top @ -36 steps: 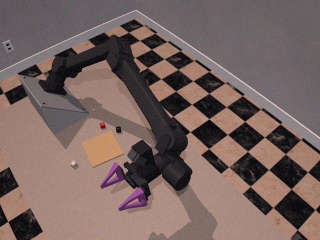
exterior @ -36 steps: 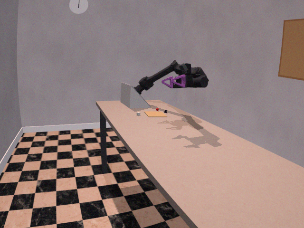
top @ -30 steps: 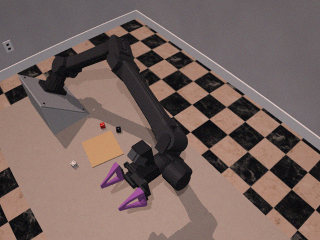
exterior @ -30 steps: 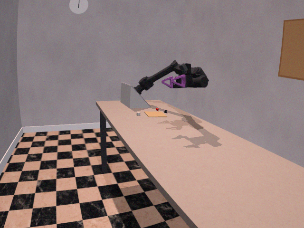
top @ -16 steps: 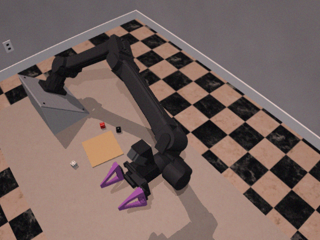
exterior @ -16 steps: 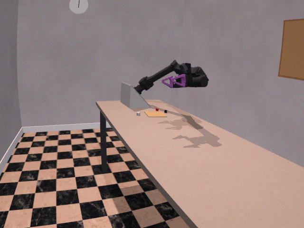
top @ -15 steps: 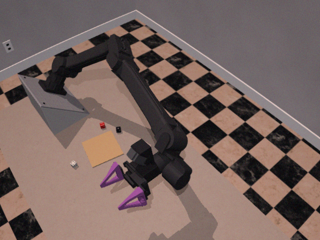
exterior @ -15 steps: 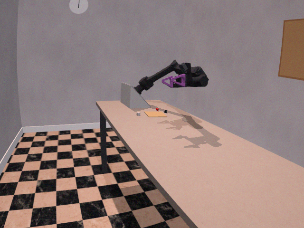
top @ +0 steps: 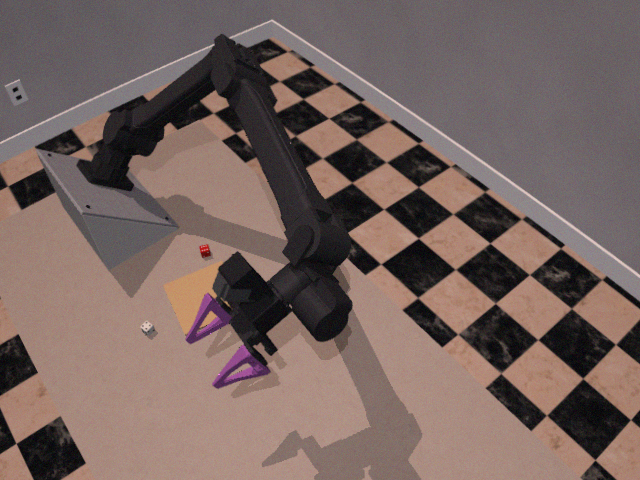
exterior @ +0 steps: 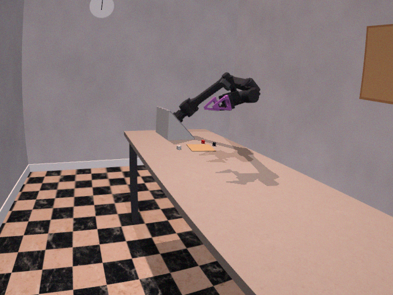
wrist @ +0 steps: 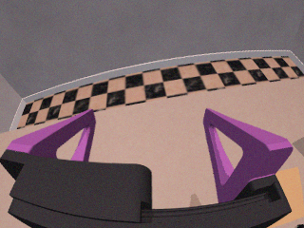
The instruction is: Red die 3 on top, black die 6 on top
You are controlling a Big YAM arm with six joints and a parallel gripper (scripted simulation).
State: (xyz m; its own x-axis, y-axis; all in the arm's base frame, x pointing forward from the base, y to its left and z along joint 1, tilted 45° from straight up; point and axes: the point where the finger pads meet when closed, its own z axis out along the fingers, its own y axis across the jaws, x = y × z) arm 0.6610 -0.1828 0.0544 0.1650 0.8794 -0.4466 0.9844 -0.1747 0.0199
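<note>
Long pinkish-tan desk (exterior: 285, 222) fills the scene, one dark leg (exterior: 133, 184) showing at its far-left end in the exterior view. Floor (exterior: 79, 222) underneath is tan & black checker tile w/ a pale baseboard (top: 413, 124) running along plain grey walls (exterior: 158, 63). Round clock (exterior: 101, 7) high up on the back wall, a corkboard (exterior: 377, 63) on the right wall, a power outlet (top: 17, 92) in the top view.

Arm (top: 279, 155) rises off a grey wedge-shaped base (top: 129, 232) at the far end of the desk, folds at the elbow and reaches out high over the surface. Its shadow stretches long across the desk top.

Claw (top: 227, 347) hangs well above the desk, purple triangular fingers spread as wide as they go, nothing between them — wrist view shows only desk and floor through the gap.

Orange mat (exterior: 200, 147) lies flat on the desk near the base; from the top the claw body covers part of it. Red die (top: 204, 250) sits on the bare desk just off the mat's far edge, betw. mat and base — not on the mat. Black die (exterior: 214, 144) is also off the mat, just beside its far-right corner in the exterior view; hidden by the arm from the top. White die (top: 147, 327) sits on bare desk, off to the mat's other side, apart from it. Pip counts too small to read. No die touches another.
</note>
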